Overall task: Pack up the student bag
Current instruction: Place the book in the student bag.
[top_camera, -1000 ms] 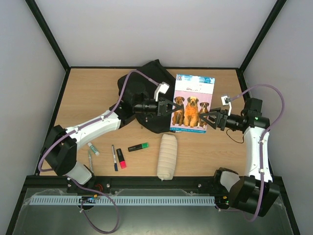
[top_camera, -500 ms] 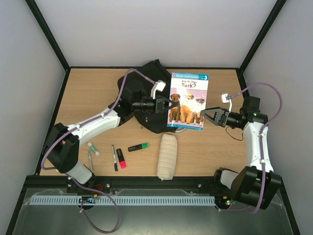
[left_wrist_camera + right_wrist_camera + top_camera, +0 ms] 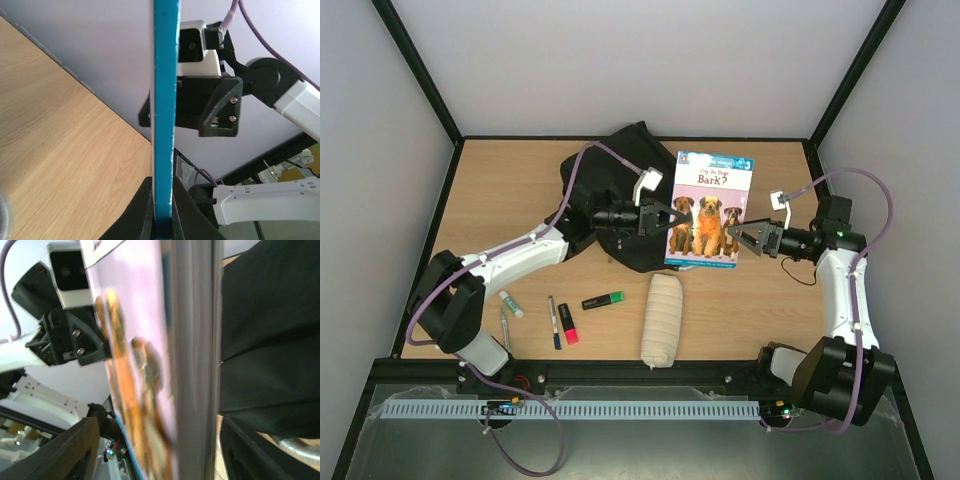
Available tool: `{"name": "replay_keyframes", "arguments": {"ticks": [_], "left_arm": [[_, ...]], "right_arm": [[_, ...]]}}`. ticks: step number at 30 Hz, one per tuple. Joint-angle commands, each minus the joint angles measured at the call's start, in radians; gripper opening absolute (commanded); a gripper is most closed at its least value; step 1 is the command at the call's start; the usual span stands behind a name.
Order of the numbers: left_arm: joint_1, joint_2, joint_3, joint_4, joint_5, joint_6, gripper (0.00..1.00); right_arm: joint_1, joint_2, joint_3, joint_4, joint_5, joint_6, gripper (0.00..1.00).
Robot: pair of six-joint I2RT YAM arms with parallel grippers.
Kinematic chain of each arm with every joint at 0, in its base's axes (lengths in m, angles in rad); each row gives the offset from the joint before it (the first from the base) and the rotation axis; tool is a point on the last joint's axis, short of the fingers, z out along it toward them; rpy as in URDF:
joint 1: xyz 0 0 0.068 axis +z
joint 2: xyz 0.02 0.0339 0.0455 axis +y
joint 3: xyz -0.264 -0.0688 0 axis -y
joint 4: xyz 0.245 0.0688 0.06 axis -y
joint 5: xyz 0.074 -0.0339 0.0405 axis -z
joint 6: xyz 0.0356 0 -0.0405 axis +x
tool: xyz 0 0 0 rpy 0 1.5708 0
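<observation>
The student bag (image 3: 618,195), a black fabric backpack, lies at the back middle of the table. My left gripper (image 3: 663,217) is shut on the left edge of a dog picture book (image 3: 710,210) and holds it up above the bag's right side. In the left wrist view the book's blue edge (image 3: 165,100) stands clamped between the fingers of that gripper (image 3: 162,192). My right gripper (image 3: 746,240) is open at the book's lower right corner. In the right wrist view the book (image 3: 150,370) stands between the wide-apart jaws of this gripper (image 3: 165,445), with the bag (image 3: 265,330) behind.
A white rolled pouch (image 3: 660,320) lies near the front middle. A green highlighter (image 3: 604,299), a pink marker (image 3: 568,325), a black pen (image 3: 553,320) and a small white tube (image 3: 510,303) lie at the front left.
The book in my left gripper swung left and tilted, then came back right toward my right gripper. My right gripper drew back a little from the book's corner and stays open.
</observation>
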Motion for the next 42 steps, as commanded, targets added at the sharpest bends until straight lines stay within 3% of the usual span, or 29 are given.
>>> {"name": "replay_keyframes", "arguments": {"ticks": [1, 4, 11, 14, 18, 22, 30, 36, 38, 41, 42], "left_arm": [[-0.013, -0.062, -0.037, 0.136, 0.06, -0.017, 0.02], [-0.023, -0.082, -0.048, 0.161, 0.09, -0.023, 0.02], [-0.043, 0.0, 0.015, 0.142, 0.11, -0.027, 0.02], [-0.031, 0.032, 0.041, 0.098, 0.061, -0.012, 0.02], [-0.01, 0.039, 0.048, -0.01, -0.046, 0.044, 0.02], [0.001, 0.043, 0.065, -0.1, -0.108, 0.095, 0.03], [-0.004, 0.048, 0.059, -0.059, -0.049, 0.08, 0.06], [-0.018, 0.063, 0.06, -0.052, -0.038, 0.088, 0.08], [-0.02, 0.074, 0.07, -0.084, -0.053, 0.105, 0.14], [-0.017, 0.084, 0.101, -0.202, -0.14, 0.148, 0.43], [-0.015, 0.078, 0.106, -0.225, -0.162, 0.16, 0.49]], "right_arm": [[0.006, 0.022, -0.017, 0.029, 0.044, 0.002, 0.73], [0.006, 0.026, -0.02, 0.004, 0.011, -0.025, 0.9], [0.02, 0.035, 0.011, -0.198, -0.109, -0.227, 0.9], [0.02, -0.009, 0.002, -0.179, -0.141, -0.184, 0.84], [0.02, -0.102, -0.063, 0.06, -0.202, 0.063, 0.74], [0.021, -0.115, -0.066, 0.051, -0.218, 0.066, 0.62], [0.02, -0.098, -0.059, 0.068, -0.131, 0.081, 0.41], [0.02, -0.036, -0.034, 0.082, -0.075, 0.087, 0.13], [0.02, -0.015, -0.022, 0.086, -0.045, 0.08, 0.04], [0.019, 0.01, -0.004, 0.09, -0.003, 0.066, 0.01], [0.015, 0.017, 0.001, 0.103, 0.02, 0.073, 0.01]]}}
